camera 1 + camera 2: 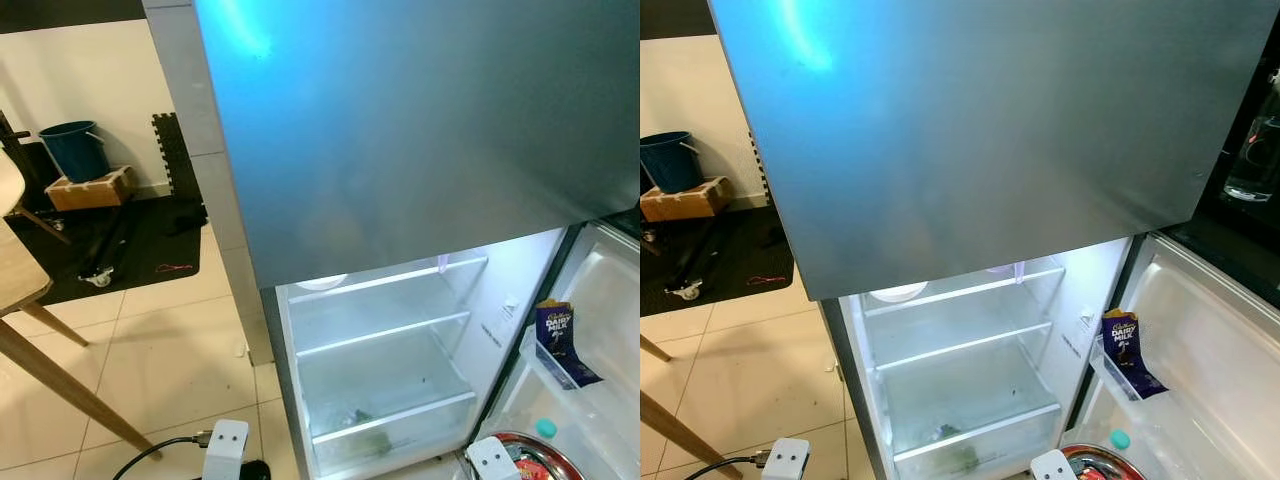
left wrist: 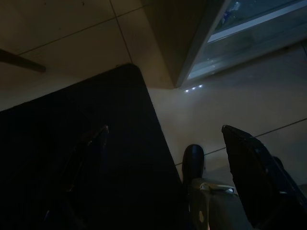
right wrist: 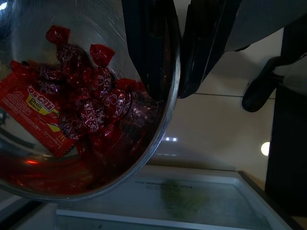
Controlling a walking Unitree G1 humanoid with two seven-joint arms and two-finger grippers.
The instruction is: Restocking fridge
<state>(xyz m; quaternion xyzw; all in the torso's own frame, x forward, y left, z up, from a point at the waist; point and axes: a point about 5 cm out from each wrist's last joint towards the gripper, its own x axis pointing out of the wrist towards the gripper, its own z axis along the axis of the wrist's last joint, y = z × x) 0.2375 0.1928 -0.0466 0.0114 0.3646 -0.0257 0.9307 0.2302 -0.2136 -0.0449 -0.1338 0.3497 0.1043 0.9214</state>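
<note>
The right gripper (image 3: 175, 52) pinches the rim of a steel bowl (image 3: 158, 139) of red sweets (image 3: 91, 103), one finger inside, one outside, at three o'clock before the open fridge (image 1: 385, 350); the left gripper (image 2: 165, 158) hangs low over the floor, fingers spread wide.

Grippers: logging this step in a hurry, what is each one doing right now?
Left gripper: open, holding nothing, hanging above the floor.
Right gripper: shut on the rim of the metal bowl of red sweets.
</note>
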